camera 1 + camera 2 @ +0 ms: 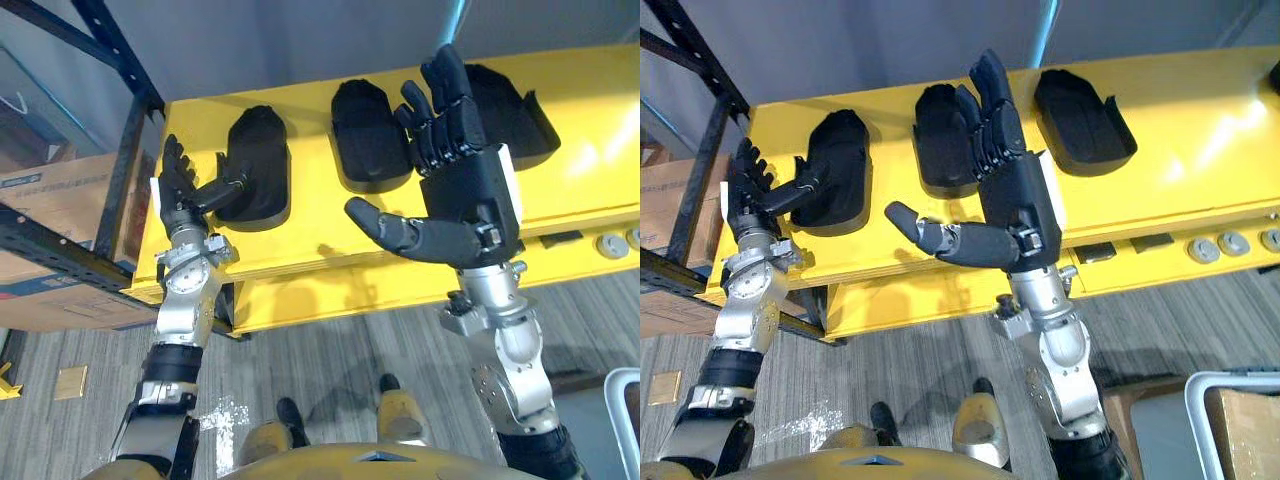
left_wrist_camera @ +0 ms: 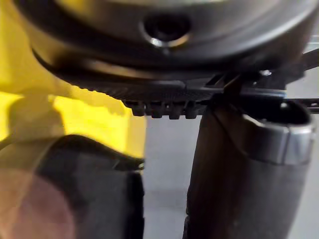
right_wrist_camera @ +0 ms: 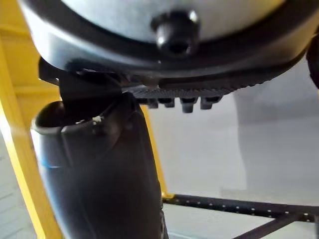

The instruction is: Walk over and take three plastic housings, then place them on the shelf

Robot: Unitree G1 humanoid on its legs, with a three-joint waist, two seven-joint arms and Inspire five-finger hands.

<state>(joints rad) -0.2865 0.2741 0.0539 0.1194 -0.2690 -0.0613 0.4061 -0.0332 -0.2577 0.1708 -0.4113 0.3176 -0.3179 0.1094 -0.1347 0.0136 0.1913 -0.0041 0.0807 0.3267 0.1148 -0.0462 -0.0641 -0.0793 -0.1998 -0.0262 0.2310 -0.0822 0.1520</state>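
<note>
Right hand [image 1: 470, 190] is raised in front of the yellow table [image 1: 580, 150], fingers straight and pointing up, thumb stretched out sideways toward the robot's left. It is wide open and holds nothing. Left hand [image 1: 178, 195] is lower and further left, at the table's near left corner. Its fingers are also straight and it grips nothing. Its thumb reaches across to the near edge of the left housing [image 1: 260, 150]; whether it touches cannot be told.

Below both arms lies a grey plank floor [image 1: 330, 350].

On the tabletop three black plastic housings lie in a row, well apart from each other. Past the left one come the middle housing [image 1: 365, 130] and the right housing [image 1: 510, 115], and the raised right hand partly covers both in the head views. Small round discs [image 1: 608, 245] sit on the table's front ledge at the right.

At far left stands a dark metal shelf rack [image 1: 122, 190] with a cardboard box [image 1: 50, 190] behind it.
</note>
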